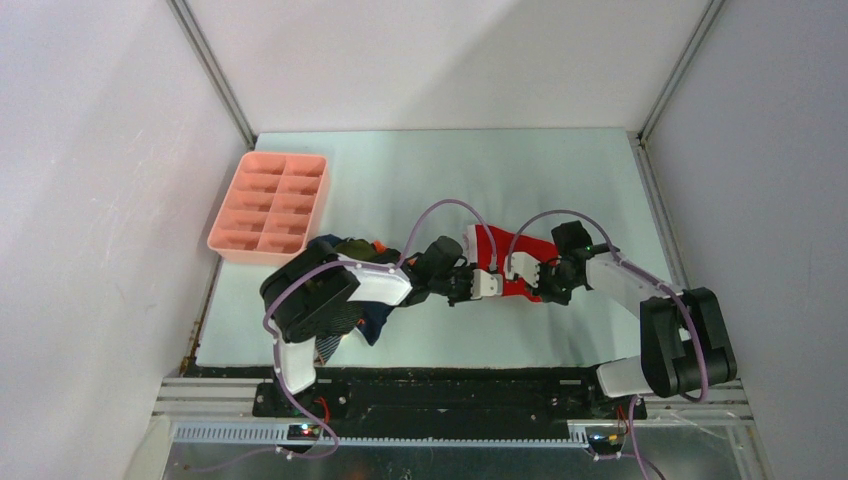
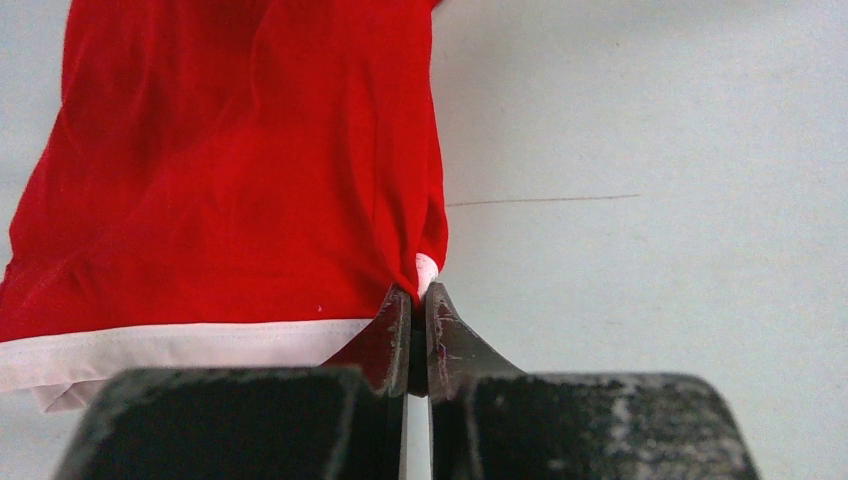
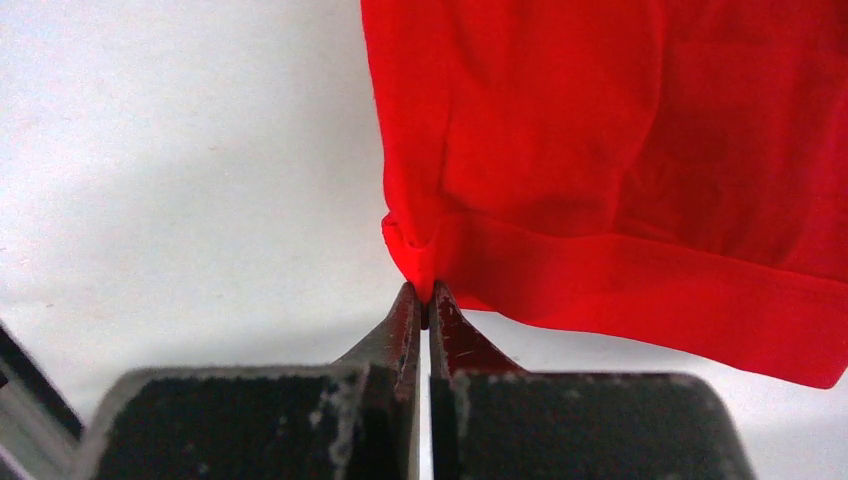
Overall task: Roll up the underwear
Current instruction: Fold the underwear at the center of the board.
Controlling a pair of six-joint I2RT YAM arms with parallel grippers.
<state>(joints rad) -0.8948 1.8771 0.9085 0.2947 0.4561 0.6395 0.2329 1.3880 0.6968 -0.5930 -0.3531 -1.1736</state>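
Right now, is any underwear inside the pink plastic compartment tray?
No, the pink plastic compartment tray shows only bare compartments; the red cloth briefs lie outside it.

The top external camera hangs above and behind the two arm bases (image 1: 440, 400), which sit at 6 o'clock in its frame. It faces forward and down from far off, taking in the whole pale green flat table (image 1: 450, 170), the white enclosure walls (image 1: 90, 180) and a pink plastic compartment tray (image 1: 268, 205) at 10 o'clock. The left wrist camera rides low just behind the left gripper (image 2: 418, 296) and looks along its dark fingers, very near the tabletop. The right wrist camera sits the same way behind the right gripper (image 3: 428, 296). All three views share the red soft cloth briefs with a white band (image 1: 495, 248), which appear at 10 o'clock in the left wrist view and 2 o'clock in the right.
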